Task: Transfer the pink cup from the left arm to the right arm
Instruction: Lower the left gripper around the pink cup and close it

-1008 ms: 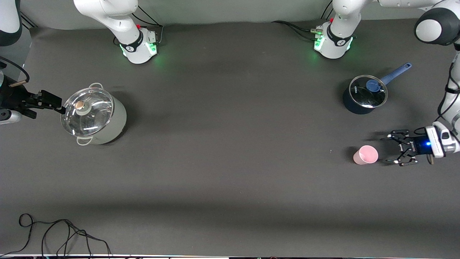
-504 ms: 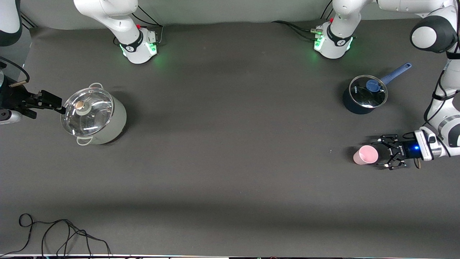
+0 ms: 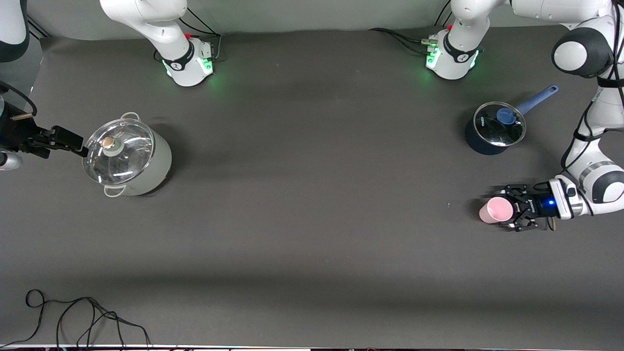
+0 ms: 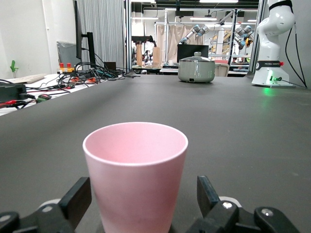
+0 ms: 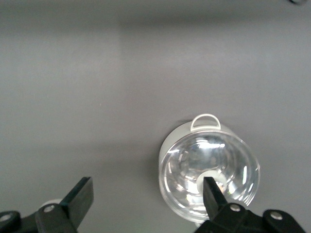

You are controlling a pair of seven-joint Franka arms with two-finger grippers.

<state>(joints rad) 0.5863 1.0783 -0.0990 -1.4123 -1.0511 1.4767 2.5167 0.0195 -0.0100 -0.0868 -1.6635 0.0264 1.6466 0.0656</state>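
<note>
**Cup at the point of grasp: risks and position**

Right gripper (image 3: 73, 141): waits beside the grey pot (image 3: 127, 157), fingers spread wide, holding nothing.

Cup (image 3: 496, 210): upright on the table, between the left gripper's (image 3: 512, 208) fingers (image 4: 77, 199), which flank it on both sides, apart from its walls.

Risk: the cup looks light and tapered; an uneven or low closure could tip it or squeeze it out upward. The handover is not yet begun.
</note>
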